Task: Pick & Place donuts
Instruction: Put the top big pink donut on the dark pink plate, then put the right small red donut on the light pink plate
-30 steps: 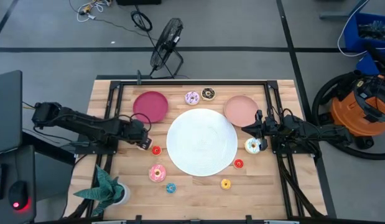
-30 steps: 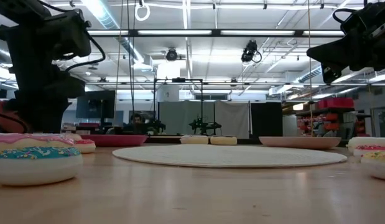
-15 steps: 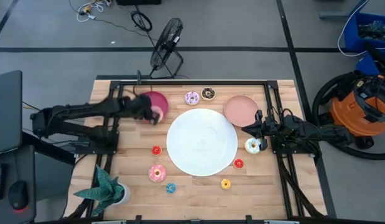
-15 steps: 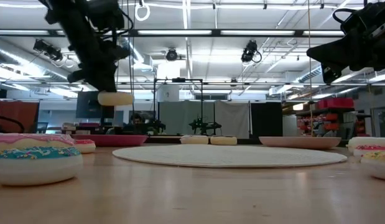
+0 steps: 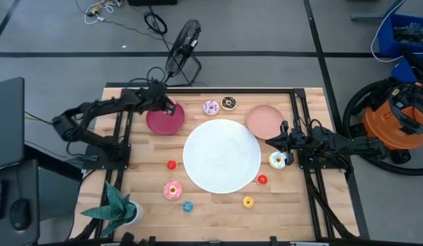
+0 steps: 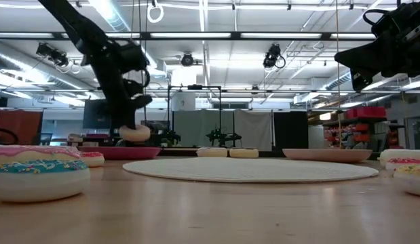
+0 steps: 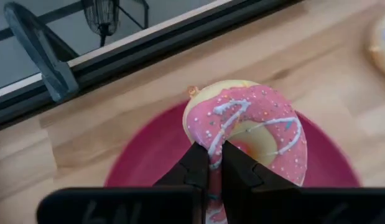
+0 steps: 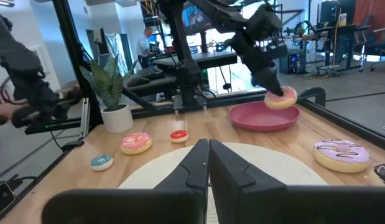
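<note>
Left hand [image 7: 216,163] is clamped on the pink donut [image 7: 254,127], held just above the crimson plate [image 5: 165,121].

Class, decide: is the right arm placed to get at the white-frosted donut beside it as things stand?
Probably yes: the white-frosted donut lies uncovered just by the right hand, nothing between them, though that hand is shut and must open first.

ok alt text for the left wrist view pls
The left gripper holds a pink-frosted donut with white drizzle just above a crimson plate. The plate sits on a wooden table near its black frame rail.
</note>
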`<state>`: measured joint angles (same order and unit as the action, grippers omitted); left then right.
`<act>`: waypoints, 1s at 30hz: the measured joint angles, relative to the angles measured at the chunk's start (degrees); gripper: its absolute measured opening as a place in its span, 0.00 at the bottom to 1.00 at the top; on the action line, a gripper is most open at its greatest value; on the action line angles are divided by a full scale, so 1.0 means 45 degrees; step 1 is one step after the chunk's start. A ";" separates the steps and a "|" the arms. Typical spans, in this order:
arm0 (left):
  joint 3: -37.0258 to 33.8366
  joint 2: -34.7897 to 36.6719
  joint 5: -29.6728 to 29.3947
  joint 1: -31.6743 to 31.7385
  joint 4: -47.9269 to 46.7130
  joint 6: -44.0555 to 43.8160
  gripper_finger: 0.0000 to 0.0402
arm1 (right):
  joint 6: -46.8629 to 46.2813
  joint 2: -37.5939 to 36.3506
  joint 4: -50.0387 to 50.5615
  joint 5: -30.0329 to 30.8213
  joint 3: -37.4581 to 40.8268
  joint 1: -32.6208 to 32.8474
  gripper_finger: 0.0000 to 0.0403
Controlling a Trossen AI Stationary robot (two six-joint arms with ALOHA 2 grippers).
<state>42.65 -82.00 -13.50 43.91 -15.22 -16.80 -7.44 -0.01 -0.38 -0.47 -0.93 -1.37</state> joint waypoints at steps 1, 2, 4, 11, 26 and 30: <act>0.0000 -0.0253 -0.0030 0.0107 0.0176 0.0085 0.07 | 0.0000 0.0000 -0.0002 0.0000 -0.0003 0.0002 0.05; 0.0000 -0.0474 -0.0074 0.0189 0.0366 0.0203 0.07 | 0.0000 0.0000 -0.0002 0.0003 -0.0001 0.0000 0.05; 0.0000 -0.0783 -0.0280 0.0316 0.0549 0.0485 0.07 | 0.0000 0.0000 0.0000 -0.0001 -0.0001 0.0005 0.05; 0.0000 -0.1034 -0.0811 0.0366 0.0585 0.0656 0.08 | 0.0000 0.0000 -0.0005 0.0000 -0.0002 0.0005 0.05; 0.0169 -0.0370 -0.1129 0.0325 -0.0744 0.1173 0.53 | 0.0000 0.0000 0.0000 0.0000 -0.0003 0.0001 0.05; 0.0235 0.0716 -0.1832 -0.0070 -0.1741 0.0847 0.54 | 0.0000 0.0000 -0.0003 -0.0001 0.0000 0.0002 0.05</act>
<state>43.71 -78.78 -21.74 43.60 -23.05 -12.99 -7.44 -0.01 -0.40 -0.48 -0.93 -1.36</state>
